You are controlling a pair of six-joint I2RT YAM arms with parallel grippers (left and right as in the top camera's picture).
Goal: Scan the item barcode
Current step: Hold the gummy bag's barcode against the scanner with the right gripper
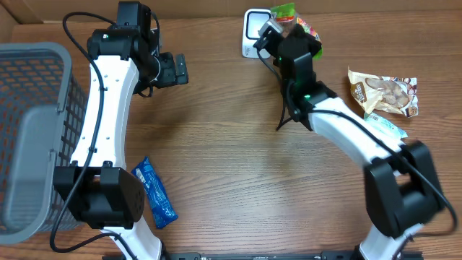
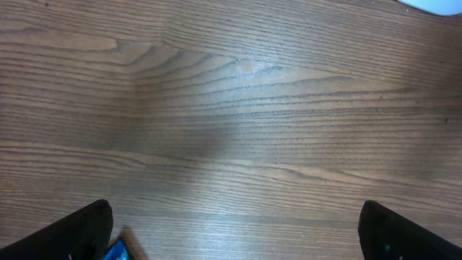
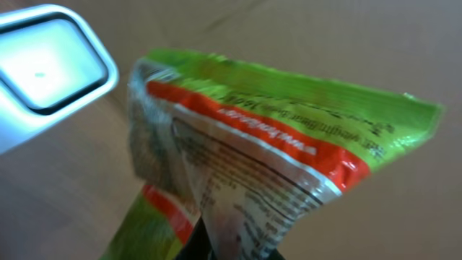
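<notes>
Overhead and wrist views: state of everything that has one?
left gripper: open, holding nothing, over bare table.
right gripper: shut on green packet.
green packet: lifted, held next to scanner.
scanner: at far edge, window looks lit.
blue packet: lying flat on table, untouched.
tan snack bag: lying flat on table.
basket: at left, contents unclear.

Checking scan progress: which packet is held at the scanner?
The green-and-orange packet, gripped by the right fingers; the beige packet and blue packet lie on the table.
</notes>
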